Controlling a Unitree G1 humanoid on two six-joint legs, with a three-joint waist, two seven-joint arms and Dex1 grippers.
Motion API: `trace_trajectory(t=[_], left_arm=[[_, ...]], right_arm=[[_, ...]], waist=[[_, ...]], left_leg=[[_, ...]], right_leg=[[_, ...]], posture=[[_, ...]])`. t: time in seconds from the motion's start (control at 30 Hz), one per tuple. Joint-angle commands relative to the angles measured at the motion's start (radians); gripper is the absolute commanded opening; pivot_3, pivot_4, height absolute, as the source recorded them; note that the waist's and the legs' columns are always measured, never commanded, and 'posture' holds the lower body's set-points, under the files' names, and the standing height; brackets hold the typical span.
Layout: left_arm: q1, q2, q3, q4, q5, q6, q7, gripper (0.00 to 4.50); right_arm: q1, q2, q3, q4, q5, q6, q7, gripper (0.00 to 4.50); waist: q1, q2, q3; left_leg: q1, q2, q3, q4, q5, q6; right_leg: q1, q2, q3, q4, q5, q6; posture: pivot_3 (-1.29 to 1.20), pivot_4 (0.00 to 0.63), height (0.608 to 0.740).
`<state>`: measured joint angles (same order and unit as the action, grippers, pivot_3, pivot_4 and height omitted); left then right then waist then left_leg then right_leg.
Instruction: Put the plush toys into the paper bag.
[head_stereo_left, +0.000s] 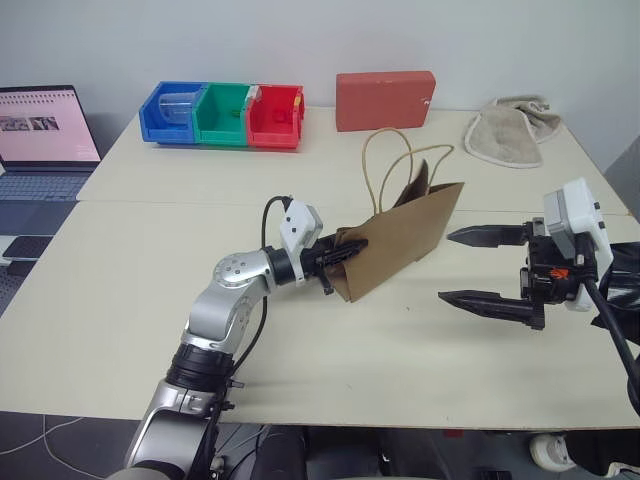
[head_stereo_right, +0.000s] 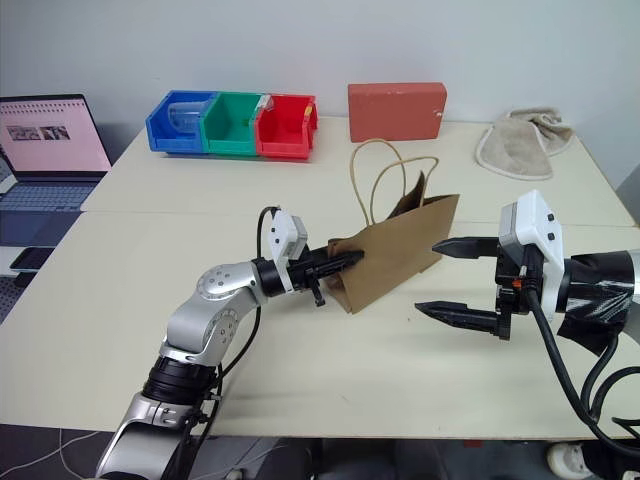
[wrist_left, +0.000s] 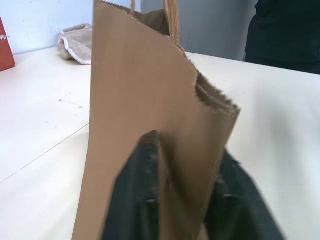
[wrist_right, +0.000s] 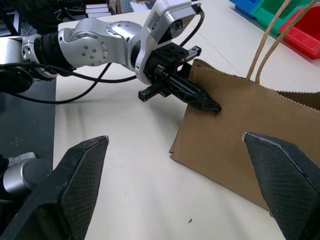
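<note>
Left gripper (head_stereo_left: 345, 252) pinches the near edge of the plain brown kraft paper bag (head_stereo_left: 405, 235), which stands mid-table; the right gripper (head_stereo_left: 482, 268), fingers wide apart, waits at the bag's three o'clock. Left wrist view: black fingers (wrist_left: 137, 200) clamp a paper fold. Right wrist view: the bag sits beyond the spread fingertips (wrist_right: 75, 175). No readable writing.

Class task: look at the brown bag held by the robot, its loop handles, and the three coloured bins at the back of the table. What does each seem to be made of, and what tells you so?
Paper bag: brown kraft paper, matt; serrated top edge and sharp creases.
Handles: probably twisted paper cord; thin, tan, holding stiff loops.
Bins: likely moulded plastic; smooth, uniform bright colour.
</note>
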<state>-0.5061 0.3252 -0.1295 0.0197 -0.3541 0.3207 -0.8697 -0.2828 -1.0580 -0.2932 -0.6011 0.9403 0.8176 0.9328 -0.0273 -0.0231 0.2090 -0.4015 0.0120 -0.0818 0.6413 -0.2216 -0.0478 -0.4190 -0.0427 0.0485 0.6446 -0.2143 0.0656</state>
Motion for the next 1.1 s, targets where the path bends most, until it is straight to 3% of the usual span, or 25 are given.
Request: trace_trajectory(t=[0.03, 0.33, 0.57, 0.77, 1.1], left_arm=[[-0.017, -0.003, 0.005, -0.003, -0.005, -0.022, -0.017, 0.01], [-0.045, 0.042, 0.028, 0.028, -0.026, -0.037, -0.104, 0.01], [-0.213, 0.092, 0.024, 0.197, -0.097, -0.014, -0.370, 0.01], [-0.328, 0.073, -0.032, 0.419, -0.013, -0.140, -0.514, 0.01], [-0.373, 0.008, -0.045, 0.565, 0.047, -0.237, -0.589, 0.01]], right_arm=[[0.010, 0.000, -0.011, -0.027, -0.018, -0.025, -0.006, 4.50], [0.076, 0.073, -0.002, -0.050, -0.210, -0.184, -0.065, 4.50], [0.216, 0.038, -0.206, -0.109, -0.138, -0.129, -0.020, 4.50], [0.339, 0.002, -0.388, -0.145, -0.066, -0.026, -0.005, 4.50], [0.403, 0.023, -0.442, -0.163, -0.051, -0.005, -0.038, 4.50]], waist=[[0.000, 0.000, 0.000], [-0.001, 0.000, 0.000], [0.004, 0.000, 0.000], [0.001, 0.000, 0.000], [0.000, 0.000, 0.000]], left_leg=[[0.000, 0.000, 0.000, 0.000, 0.000, 0.000], [0.000, 0.000, 0.000, 0.000, 0.000, 0.000], [-0.001, -0.001, -0.001, 0.001, 0.000, 0.000], [-0.001, -0.001, -0.001, 0.001, 0.000, 0.000], [-0.001, -0.001, 0.000, 0.001, 0.000, 0.000]], right_leg=[[0.000, 0.000, 0.000, 0.000, 0.000, 0.000], [0.000, 0.000, 0.000, 0.000, 0.000, 0.000], [0.000, 0.000, 0.000, 0.000, 0.000, 0.000], [0.001, 0.000, 0.000, -0.001, -0.001, -0.002], [0.001, 0.000, 0.000, -0.001, -0.002, -0.004]], posture=[[0.00, 0.150, 0.740], [0.00, 0.150, 0.740], [0.00, 0.150, 0.740], [0.00, 0.150, 0.740], [0.00, 0.150, 0.740]])
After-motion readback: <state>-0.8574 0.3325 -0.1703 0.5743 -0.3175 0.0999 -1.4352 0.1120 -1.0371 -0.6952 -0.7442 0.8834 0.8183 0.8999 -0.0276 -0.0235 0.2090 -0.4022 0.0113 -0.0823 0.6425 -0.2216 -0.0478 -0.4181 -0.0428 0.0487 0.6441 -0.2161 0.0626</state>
